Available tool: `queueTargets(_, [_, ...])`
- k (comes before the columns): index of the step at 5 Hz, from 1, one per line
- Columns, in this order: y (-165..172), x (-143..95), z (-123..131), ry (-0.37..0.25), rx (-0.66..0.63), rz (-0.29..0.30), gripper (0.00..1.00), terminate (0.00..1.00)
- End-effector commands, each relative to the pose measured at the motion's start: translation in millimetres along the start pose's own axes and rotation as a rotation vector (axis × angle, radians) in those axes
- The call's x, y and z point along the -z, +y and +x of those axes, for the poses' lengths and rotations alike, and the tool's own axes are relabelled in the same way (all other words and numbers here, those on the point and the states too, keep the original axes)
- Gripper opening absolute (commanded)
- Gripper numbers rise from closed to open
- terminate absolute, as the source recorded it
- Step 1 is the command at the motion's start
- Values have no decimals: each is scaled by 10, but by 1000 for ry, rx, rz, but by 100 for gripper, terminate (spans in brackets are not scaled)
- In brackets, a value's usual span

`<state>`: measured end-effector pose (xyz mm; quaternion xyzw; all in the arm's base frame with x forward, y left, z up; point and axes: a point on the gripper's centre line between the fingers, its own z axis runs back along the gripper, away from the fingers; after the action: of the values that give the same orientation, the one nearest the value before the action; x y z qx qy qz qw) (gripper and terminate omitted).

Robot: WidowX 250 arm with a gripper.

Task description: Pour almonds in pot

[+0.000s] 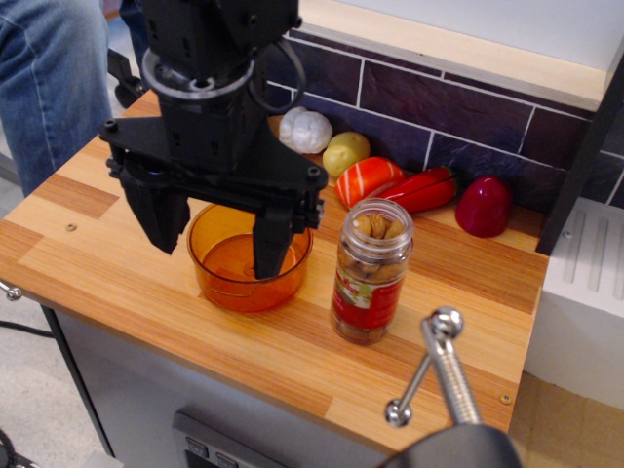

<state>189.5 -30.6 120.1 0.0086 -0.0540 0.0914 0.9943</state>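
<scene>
The almonds (374, 226) fill a clear cylindrical jar (370, 273) with a red label. The jar stands upright and open-topped on the wooden counter (458, 322), right of centre. The pot (250, 258) is a shallow translucent orange bowl just left of the jar, and looks empty. My black gripper (222, 244) hangs over the pot with its two fingers (272, 239) spread wide, open and holding nothing. Its right finger overlaps the pot's middle and its left finger is at the pot's left rim. The gripper is left of the jar and not touching it.
Toy foods line the dark tiled back wall: a white garlic (306, 130), a yellow lemon (345, 152), an orange salmon piece (369, 179), a red pepper (421, 190) and a dark red fruit (484, 206). A person in jeans (49, 78) stands at the far left. A metal rod (444, 366) is in front.
</scene>
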Motion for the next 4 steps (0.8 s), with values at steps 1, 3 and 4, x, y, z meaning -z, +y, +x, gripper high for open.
queueTargets(1, [0,0,0,0,0,0,100,0])
queueTargets(3, [-456,-267,157,-4,427,205,100,0])
queueTargets(4, [-631,-307,243,95,536,307,100,0])
